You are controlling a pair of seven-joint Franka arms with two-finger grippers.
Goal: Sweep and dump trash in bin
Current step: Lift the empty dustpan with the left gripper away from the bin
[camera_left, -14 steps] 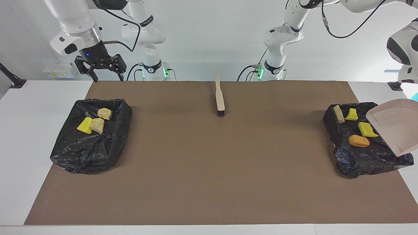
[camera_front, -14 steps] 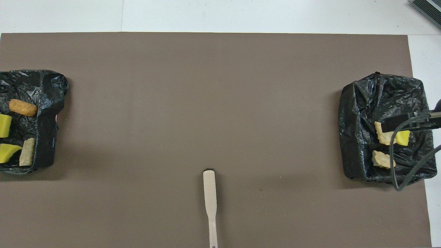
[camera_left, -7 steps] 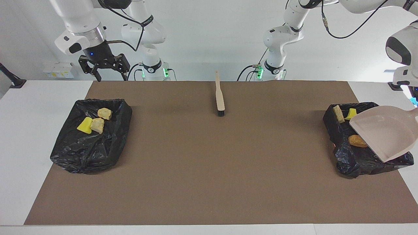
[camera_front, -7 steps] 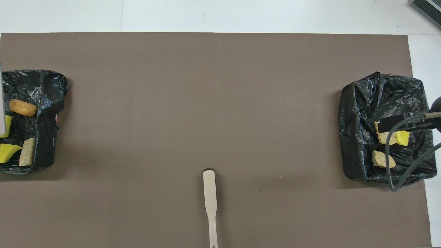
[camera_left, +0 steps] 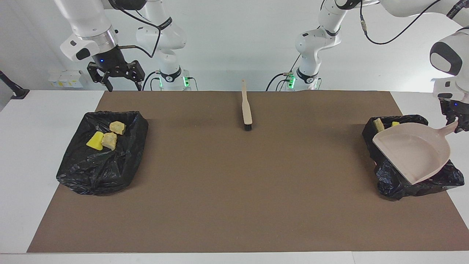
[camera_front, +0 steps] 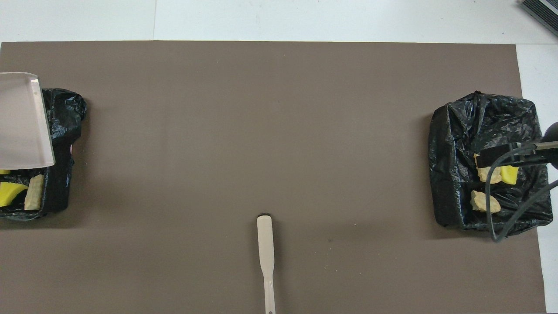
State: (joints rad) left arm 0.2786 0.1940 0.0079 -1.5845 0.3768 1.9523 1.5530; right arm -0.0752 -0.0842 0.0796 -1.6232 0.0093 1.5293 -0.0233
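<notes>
The left gripper (camera_left: 455,124) grips the dustpan (camera_left: 414,150) by its handle over the bin (camera_left: 392,179) at its end; the trash (camera_left: 103,138) lies in both bins, the mat swept bare; the right gripper (camera_left: 120,82) waits, jaws wide, above the other bin (camera_left: 95,172). Dumping looks done; next, I judge, the pan goes down on the mat.

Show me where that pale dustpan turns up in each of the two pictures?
Facing view: the dustpan hangs over the black bin at the picture's right edge.
Overhead view: dustpan at the left edge, over the same bin.
Shared landmark: the hand brush lying mid-table.
</notes>
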